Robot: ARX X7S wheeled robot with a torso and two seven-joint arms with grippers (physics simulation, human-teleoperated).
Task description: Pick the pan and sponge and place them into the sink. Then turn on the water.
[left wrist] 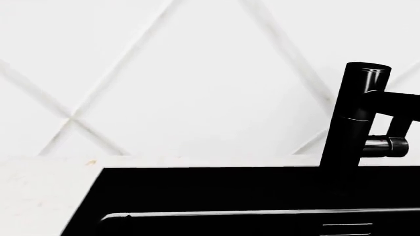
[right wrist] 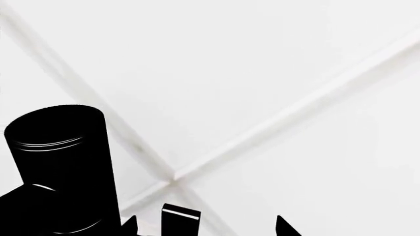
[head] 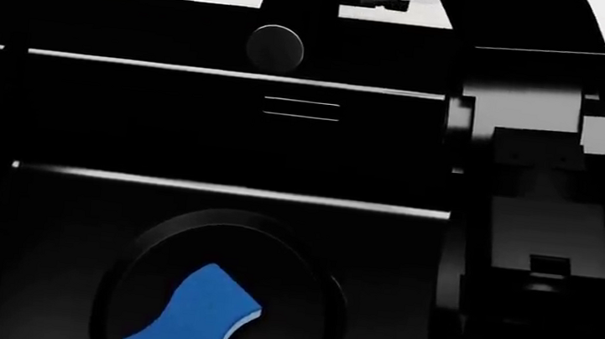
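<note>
Sponge (head: 197,314) lies in pan (head: 317,306) inside sink (head: 222,188). Right gripper (right wrist: 203,226) beside faucet (right wrist: 62,167), spread unclear; could miss lever (left wrist: 386,146).

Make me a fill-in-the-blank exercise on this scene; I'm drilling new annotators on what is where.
1. The small bright blue sponge lies inside the round black ____.
2. The tall black cylindrical faucet rises in front of a ____ tiled wall.
3. The silver-jointed side lever sticks out from the ____.
4. The large black rectangular sink holds the sponge and the ____.

Missing words: pan; white; faucet; pan
</note>
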